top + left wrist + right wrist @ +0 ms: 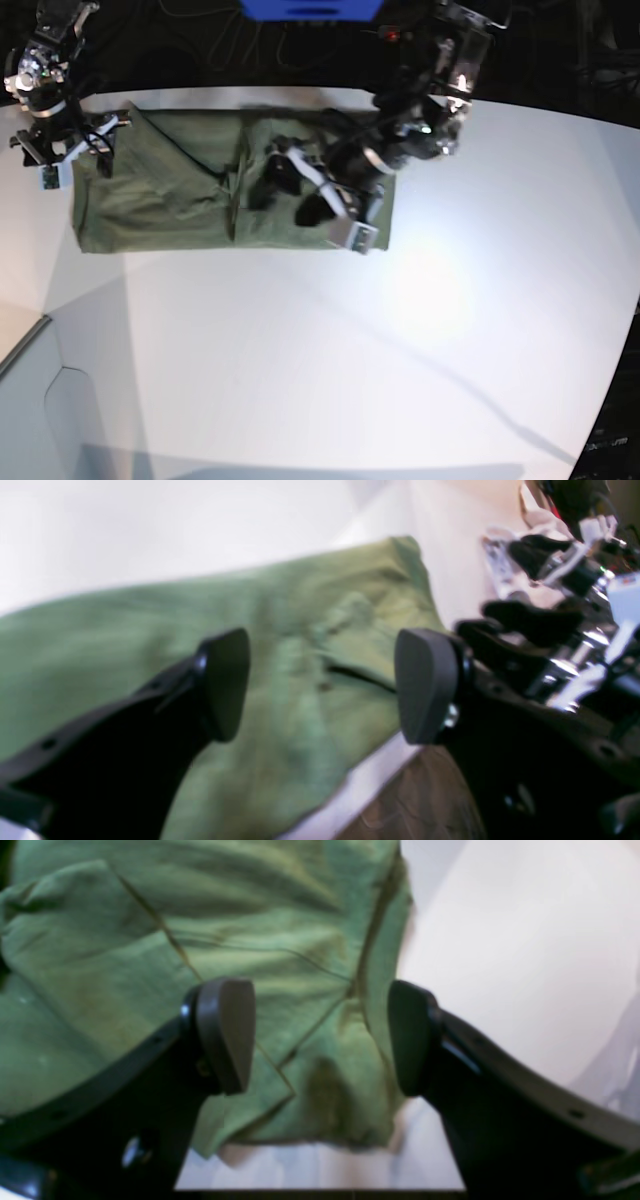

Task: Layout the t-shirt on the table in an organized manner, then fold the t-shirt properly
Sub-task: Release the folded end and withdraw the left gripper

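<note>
In the base view, going left to right, the right gripper (62, 150) sits at the far left end of the t-shirt (170, 195), at its upper left corner. Its own wrist camera shows its two dark pads (227, 1032) standing wide apart with nothing between them; wrinkled olive cloth lies beneath, one pad over the fabric and the other near the shirt's edge, where the white table (525, 955) begins. The tips hover above the cloth, not touching it.

The t-shirt is spread as a long, roughly rectangular olive band near the far edge of the table (330, 360), with a vertical crease near its middle.

Further right, the left gripper (290, 195) reaches out over the shirt's right half. In the left wrist view its pads (227, 682) are spread broadly, empty, above blurred green fabric (300, 645) with a dark slit-like fold between them. No cloth is pinched. The other arm's metal parts (560, 580) show at the right of that view.

The rest of the glossy tabletop stretches to the right and toward the camera.
</note>
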Controlling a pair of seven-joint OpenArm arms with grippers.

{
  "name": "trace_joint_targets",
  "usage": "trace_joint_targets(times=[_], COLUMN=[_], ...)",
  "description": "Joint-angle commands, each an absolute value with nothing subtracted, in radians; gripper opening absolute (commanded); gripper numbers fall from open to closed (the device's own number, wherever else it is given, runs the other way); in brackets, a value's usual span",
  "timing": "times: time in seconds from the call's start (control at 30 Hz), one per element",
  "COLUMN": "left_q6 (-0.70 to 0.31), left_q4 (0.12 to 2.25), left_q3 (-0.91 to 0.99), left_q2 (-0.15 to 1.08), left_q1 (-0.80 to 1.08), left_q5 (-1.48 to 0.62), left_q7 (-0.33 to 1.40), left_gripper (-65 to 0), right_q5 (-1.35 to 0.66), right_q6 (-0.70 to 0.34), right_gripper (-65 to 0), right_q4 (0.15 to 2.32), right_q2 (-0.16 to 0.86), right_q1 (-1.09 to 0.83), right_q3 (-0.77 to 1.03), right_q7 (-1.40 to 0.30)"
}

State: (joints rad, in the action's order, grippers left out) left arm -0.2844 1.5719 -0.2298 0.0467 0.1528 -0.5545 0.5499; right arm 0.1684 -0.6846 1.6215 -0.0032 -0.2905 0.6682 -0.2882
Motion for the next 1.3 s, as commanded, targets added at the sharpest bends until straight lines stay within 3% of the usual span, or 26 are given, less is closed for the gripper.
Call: trace_joint_targets(times=[0.0, 0.33, 0.5, 0.93, 1.27], left_q6=[-0.294, -0.294, -0.302, -0.302, -0.302], left_q4=[1.586, 1.578, 1.515, 1.483, 1.483], left_q3=[-0.194, 0.091, 0.189, 0.205, 0.205], left_q2=[0.054, 0.137, 0.133, 0.134, 0.134], left_q1=[0.148, 0.211, 0.213, 0.209, 0.209], left_q5=[-0.582, -0.631, -0.633, -0.633, -0.631], left_q7=[0.532, 0.538, 0.539, 0.536, 0.535], left_gripper=[-21.4, -21.4, -21.4, -21.4, -21.4], right_q5=[0.154, 0.154, 0.154, 0.154, 0.153], right_q6=[-0.698, -0.698, -0.698, -0.698, -0.698], right_gripper=[-22.9, -22.0, -19.4, -19.3, -22.2], right_q4=[1.643, 1.633, 1.566, 1.251, 1.171], right_q2=[0.005, 0.019, 0.022, 0.113, 0.119], right_q1=[-0.265, -0.188, -0.107, -0.027, -0.005], right_q3=[0.685, 0.754, 0.783, 0.779, 0.774], right_q7=[-0.263, -0.272, -0.407, -0.450, -0.449])
